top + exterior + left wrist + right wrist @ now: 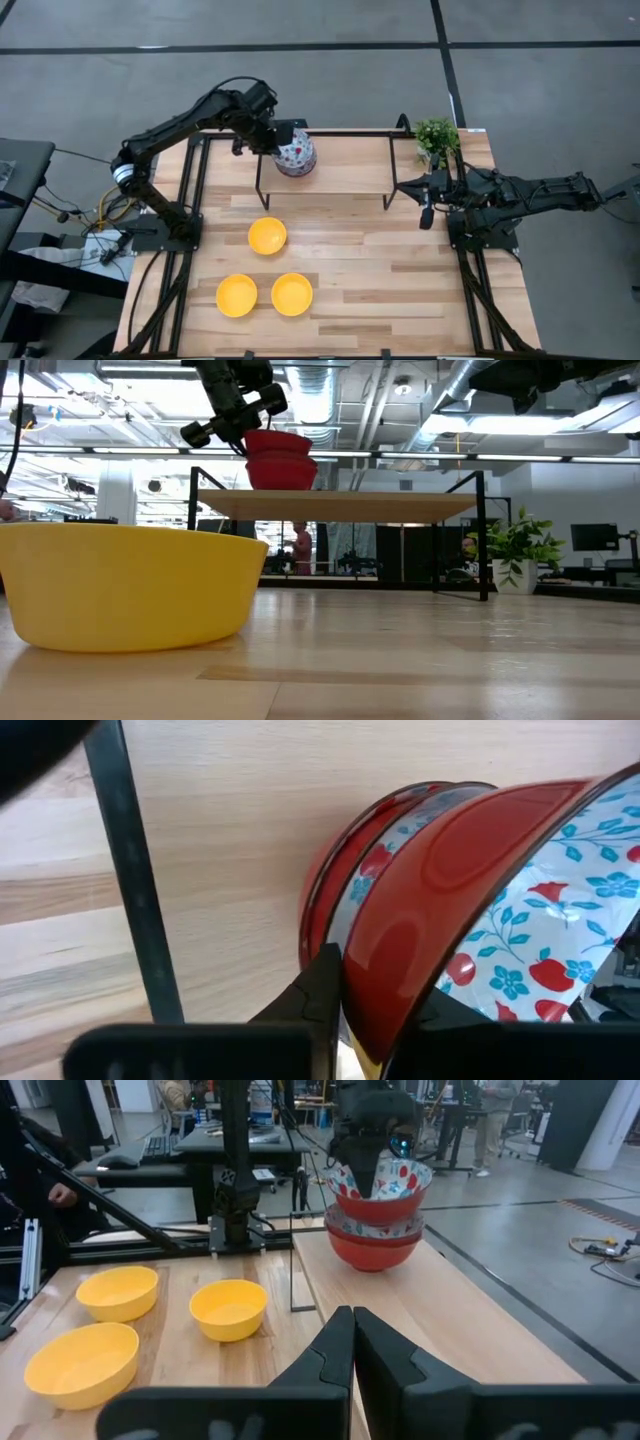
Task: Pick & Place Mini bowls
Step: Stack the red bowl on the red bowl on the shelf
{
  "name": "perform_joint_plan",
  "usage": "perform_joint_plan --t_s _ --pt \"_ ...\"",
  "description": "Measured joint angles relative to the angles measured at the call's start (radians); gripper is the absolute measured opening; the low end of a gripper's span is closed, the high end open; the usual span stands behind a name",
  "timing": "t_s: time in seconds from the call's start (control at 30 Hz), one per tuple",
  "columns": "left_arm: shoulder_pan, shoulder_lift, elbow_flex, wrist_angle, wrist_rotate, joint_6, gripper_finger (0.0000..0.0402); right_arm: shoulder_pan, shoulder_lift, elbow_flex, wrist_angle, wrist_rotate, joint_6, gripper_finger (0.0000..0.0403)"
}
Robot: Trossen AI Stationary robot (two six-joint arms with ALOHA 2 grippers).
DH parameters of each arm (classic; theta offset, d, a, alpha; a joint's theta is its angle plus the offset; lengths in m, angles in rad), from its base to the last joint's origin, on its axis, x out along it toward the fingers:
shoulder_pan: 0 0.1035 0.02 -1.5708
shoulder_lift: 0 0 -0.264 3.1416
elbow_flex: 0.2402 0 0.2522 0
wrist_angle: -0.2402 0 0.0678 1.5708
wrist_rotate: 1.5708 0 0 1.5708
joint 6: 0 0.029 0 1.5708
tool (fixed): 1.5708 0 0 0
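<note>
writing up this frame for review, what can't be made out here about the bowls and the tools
- Floral stack on the shelf: two bowls are plain; a third beneath cannot be confirmed. The left tool covers only the stack's edge in the high view.
- Left tool's grip: only the wrist view shows its fingers clamping the top bowl's wall.
- Yellow bowls: the low view shows only one.

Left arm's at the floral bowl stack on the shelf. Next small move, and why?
Probably lower a touch, then open. The left gripper pinches the rim of the top floral bowl, which sits tilted over the stacked floral bowls on the shelf, not fully nested. The right gripper waits, shut.
</note>
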Motion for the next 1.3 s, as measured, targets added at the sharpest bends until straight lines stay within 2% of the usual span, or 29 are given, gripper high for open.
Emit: perform_joint_plan --t_s 0.3,0.57,1.07,1.3 --pt "-0.021 0.061 0.0 0.008 0.015 0.03 0.0033 0.0 0.0 0.0 0.0 0.0 0.0 0.0001" --pt "-0.018 0.035 -0.001 0.017 0.022 0.053 0.0038 -0.004 0.0 0.0 0.0 0.004 -0.003 0.0001" --pt "-0.017 0.033 -0.001 0.027 0.03 0.058 0.0116 -0.058 0.0 0.0 0.001 0.0 0.0 0.0001" --pt "0.0 -0.004 -0.001 0.015 0.03 0.064 0.0128 -0.058 0.0 0.0 0.002 0.0 0.0 0.0001"
